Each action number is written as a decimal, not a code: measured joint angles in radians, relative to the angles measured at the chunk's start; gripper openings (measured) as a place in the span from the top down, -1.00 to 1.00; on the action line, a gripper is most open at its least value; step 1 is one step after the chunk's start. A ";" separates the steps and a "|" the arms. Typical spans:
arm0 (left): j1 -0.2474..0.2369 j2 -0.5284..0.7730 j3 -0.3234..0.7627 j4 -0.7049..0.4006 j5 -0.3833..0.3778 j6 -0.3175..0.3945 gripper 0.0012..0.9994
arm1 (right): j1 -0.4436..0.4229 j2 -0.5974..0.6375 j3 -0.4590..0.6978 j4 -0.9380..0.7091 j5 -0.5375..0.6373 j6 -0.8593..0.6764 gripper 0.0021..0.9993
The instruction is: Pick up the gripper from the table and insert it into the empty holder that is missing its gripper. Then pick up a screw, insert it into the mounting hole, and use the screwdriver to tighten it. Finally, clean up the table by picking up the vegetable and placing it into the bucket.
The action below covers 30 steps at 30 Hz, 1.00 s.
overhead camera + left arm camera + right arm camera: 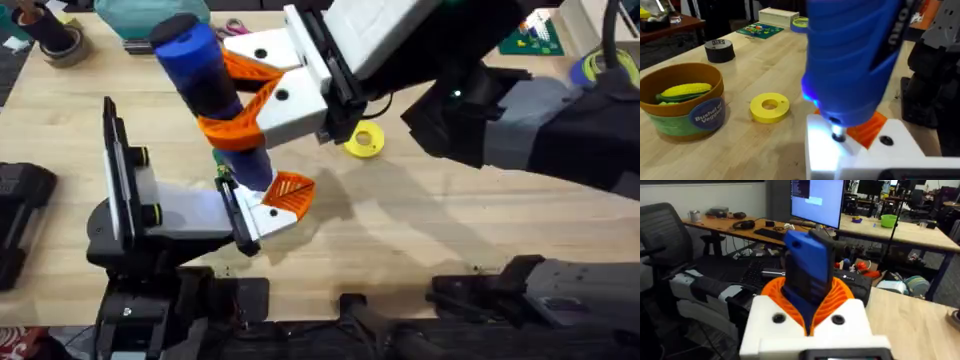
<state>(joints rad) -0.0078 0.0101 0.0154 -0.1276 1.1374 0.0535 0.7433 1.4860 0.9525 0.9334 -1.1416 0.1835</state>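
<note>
My right gripper (235,105) (810,307) reaches in from the right, shut on the blue screwdriver (205,70) (807,272). The screwdriver stands nearly upright with a blue light glowing at its nose. Its silver bit (837,134) presses down onto the white holder (255,220) (865,155) of my left gripper (270,195). The orange ribbed gripper (290,190) (871,127) sits on that holder. The screw is hidden under the bit. A yellow and green vegetable (685,91) lies inside the brown bucket (675,122) on the wooden table (450,210).
A yellow disc (363,140) (769,107) lies on the table just beyond the holder. A black tape roll (720,50) (60,45) and a green board (760,30) sit near the far edge. A black box (20,220) is at the left edge.
</note>
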 joint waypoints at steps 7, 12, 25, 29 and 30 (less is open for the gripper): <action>0.000 0.000 0.000 0.000 0.000 0.000 0.99 | -0.014 -0.006 0.005 0.108 0.012 0.070 0.96; 0.000 0.000 0.000 0.000 0.000 0.000 0.99 | -0.083 -0.015 0.104 0.054 -0.002 0.109 0.96; 0.000 0.000 0.000 0.000 0.000 0.000 0.99 | -0.138 -0.055 0.480 -1.060 0.186 -0.231 0.96; 0.000 0.000 0.000 0.000 0.000 0.000 0.99 | -0.145 -0.053 0.589 -1.333 0.397 -0.429 0.96; 0.000 0.000 0.000 0.000 0.000 0.000 0.99 | -0.147 -0.053 0.614 -1.379 0.441 -0.473 0.96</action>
<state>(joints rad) -0.0078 0.0101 0.0154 -0.1276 1.1370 0.0532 0.5966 1.4326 1.5664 -0.4455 -0.7002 -0.2894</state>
